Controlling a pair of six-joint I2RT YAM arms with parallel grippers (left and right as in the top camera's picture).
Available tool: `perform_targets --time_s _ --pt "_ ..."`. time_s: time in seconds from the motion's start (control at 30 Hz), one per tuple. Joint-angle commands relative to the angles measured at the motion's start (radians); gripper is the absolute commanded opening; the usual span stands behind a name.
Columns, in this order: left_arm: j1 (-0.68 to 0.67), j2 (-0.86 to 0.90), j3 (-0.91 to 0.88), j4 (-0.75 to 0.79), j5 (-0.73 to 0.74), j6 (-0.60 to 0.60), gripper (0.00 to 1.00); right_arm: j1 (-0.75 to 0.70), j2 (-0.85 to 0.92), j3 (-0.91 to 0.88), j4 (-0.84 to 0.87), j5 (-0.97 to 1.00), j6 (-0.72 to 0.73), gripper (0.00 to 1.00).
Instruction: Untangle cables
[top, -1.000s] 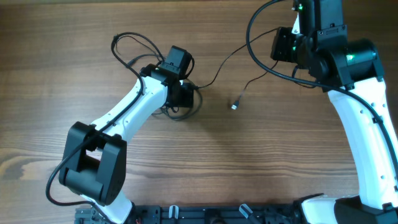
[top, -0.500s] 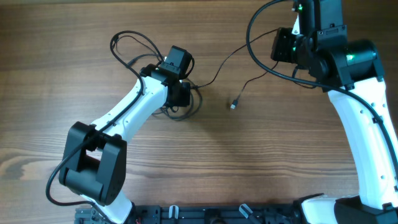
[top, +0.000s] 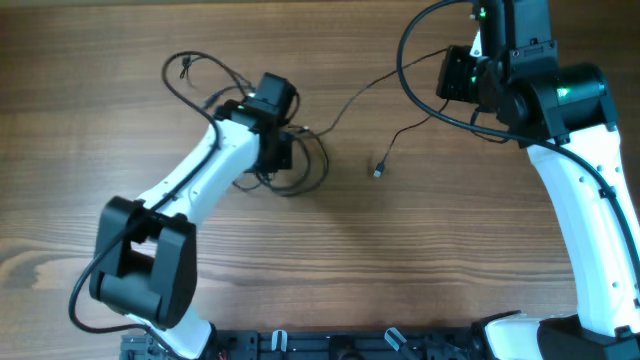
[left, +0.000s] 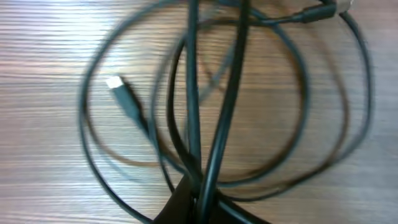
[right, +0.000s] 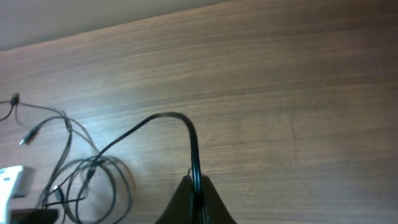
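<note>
Left claw (left: 198, 199) is pinched on two strands of the cables (top: 300, 178), which lie coiled left of centre on the counter (top: 400, 270). Right claw (right: 196, 193) grips one strand at the far right. A plug (top: 379, 171) hangs between them. Both arms reach away from the near edge.

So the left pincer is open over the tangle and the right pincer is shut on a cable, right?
No: the left pincer is also shut, pinching strands of the cables, as the left wrist view shows. The right pincer is shut on one, as you said.
</note>
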Motion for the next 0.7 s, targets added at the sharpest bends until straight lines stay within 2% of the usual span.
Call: perform_targets --time_s 0.0,0.17,0.27,0.37,0.43,0.6,0.67 --pt "0.118 -0.062 -0.002 -0.034 -0.030 -0.020 0.04 -0.055 0.005 0.006 -0.042 0.145 0.143 0.04" --pt "0.282 -0.066 -0.002 -0.114 -0.025 -0.069 0.04 -0.260 0.005 -0.008 -0.117 0.175 0.210 0.04" --pt "0.351 -0.066 -0.002 -0.114 0.063 -0.077 0.04 -0.417 0.005 -0.045 -0.126 0.133 0.216 0.04" --pt "0.365 -0.066 -0.002 -0.113 0.084 -0.077 0.04 -0.503 0.005 -0.079 -0.125 0.061 0.212 0.04" --pt "0.364 -0.066 -0.002 -0.113 0.103 -0.099 0.04 -0.529 0.005 -0.098 -0.120 0.016 0.212 0.04" --pt "0.353 -0.066 -0.002 -0.094 0.343 -0.098 0.04 -0.533 0.005 -0.141 -0.071 -0.098 0.204 0.04" --pt "0.333 -0.066 -0.002 -0.083 0.372 -0.098 0.04 -0.532 0.006 -0.152 -0.028 -0.188 0.143 0.04"
